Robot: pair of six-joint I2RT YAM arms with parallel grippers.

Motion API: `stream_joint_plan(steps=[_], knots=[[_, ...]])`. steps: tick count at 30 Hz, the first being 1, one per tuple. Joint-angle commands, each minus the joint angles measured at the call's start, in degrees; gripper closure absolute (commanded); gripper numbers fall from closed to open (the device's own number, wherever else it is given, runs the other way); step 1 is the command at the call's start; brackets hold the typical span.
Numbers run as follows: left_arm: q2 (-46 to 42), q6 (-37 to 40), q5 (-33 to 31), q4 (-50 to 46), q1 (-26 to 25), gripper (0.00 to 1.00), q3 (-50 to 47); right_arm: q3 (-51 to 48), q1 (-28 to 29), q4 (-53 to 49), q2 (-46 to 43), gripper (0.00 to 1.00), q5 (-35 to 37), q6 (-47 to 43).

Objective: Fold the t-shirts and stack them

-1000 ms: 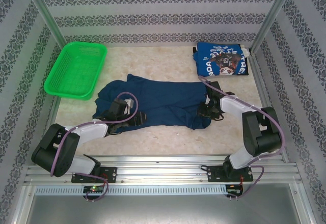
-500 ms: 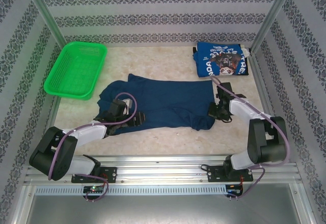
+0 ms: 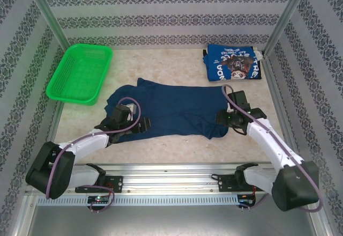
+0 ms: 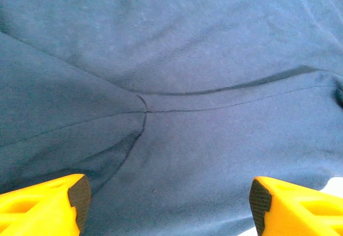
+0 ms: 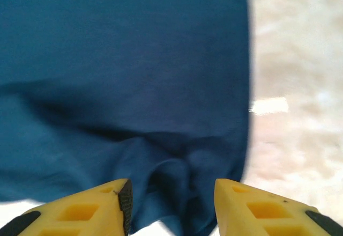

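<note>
The dark navy t-shirt lies spread across the middle of the table, its right end rumpled. The brighter blue t-shirt with white lettering sits folded at the back right. My left gripper rests over the navy shirt's near left part; in the left wrist view the left gripper is open wide, with smooth navy cloth and a seam below it. My right gripper is at the shirt's right edge; in the right wrist view the right gripper is open, with a bunched fold of cloth lying between its fingers.
A green mesh basket stands at the back left. Patterned walls and metal posts close in the table. Bare marble tabletop runs along the near edge, and more shows to the right of the shirt.
The right arm swung out to the right and toward the near side, drawing the navy shirt's right end with it, then its jaws parted. The left arm moved slightly to the left.
</note>
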Motion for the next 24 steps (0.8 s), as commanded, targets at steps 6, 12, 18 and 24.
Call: stream_joint_plan(steps=[6,12,18,24], knots=[[-3.02,-2.07,-2.61,-7.11,3.86,0.19,1.21,-0.22,16.06,-7.87,2.36,0.54,8.64,4.74],[-6.85,-1.17,-2.06,-9.5,6.2,0.19,2.07,-1.71,18.48,-5.53,7.48,0.55,9.11,8.45],[-11.7,-0.49,-1.5,-12.4,8.38,0.18,1.74,-3.07,18.76,-1.12,12.7,0.57,8.21,9.88],[-13.31,0.04,-0.97,-13.74,9.53,0.18,1.34,-2.8,19.29,0.75,15.38,0.6,9.08,11.04]])
